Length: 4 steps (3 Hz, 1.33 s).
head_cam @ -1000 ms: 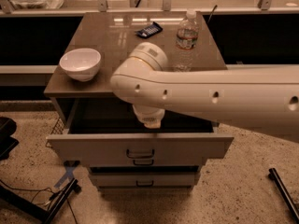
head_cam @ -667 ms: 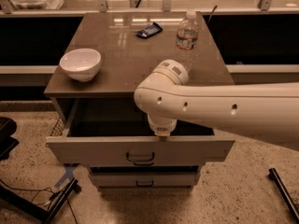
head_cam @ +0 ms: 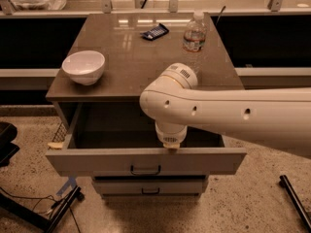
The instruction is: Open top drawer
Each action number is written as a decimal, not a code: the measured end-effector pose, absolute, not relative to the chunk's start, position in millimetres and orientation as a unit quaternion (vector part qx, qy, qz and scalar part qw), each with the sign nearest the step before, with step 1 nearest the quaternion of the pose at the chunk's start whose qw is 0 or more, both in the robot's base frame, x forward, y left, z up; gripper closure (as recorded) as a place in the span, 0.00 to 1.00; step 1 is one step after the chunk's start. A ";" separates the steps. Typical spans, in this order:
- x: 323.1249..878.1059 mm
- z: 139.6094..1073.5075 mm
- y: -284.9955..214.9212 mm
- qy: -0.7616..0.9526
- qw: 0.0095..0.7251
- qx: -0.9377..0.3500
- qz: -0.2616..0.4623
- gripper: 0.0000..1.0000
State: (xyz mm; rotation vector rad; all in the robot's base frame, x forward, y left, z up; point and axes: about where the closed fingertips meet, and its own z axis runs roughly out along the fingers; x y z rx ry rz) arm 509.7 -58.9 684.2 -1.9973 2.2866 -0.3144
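The top drawer (head_cam: 97, 161) is pulled well out from under the brown tabletop, its pale grey front facing me with a small black pull handle (head_cam: 145, 170) near the middle. Its inside is dark and in shadow. My white arm reaches in from the right, and my gripper (head_cam: 170, 146) points down at the drawer front's top edge, right of centre and above the handle. Only its tip shows below the wrist.
A white bowl (head_cam: 84, 66) sits on the tabletop (head_cam: 131, 57) at left, a plastic water bottle (head_cam: 194, 37) and a dark flat packet (head_cam: 154, 31) at the back. A narrower lower drawer (head_cam: 148, 186) sits shut below. Black stand legs (head_cam: 53, 212) lie at floor left.
My arm has swung to the right along the drawer's front edge, and the wrist now hangs right of the handle. The drawer has slid a little further out.
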 end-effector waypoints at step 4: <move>464.4 671.2 -85.9 0.780 0.003 -0.623 -0.058 1.00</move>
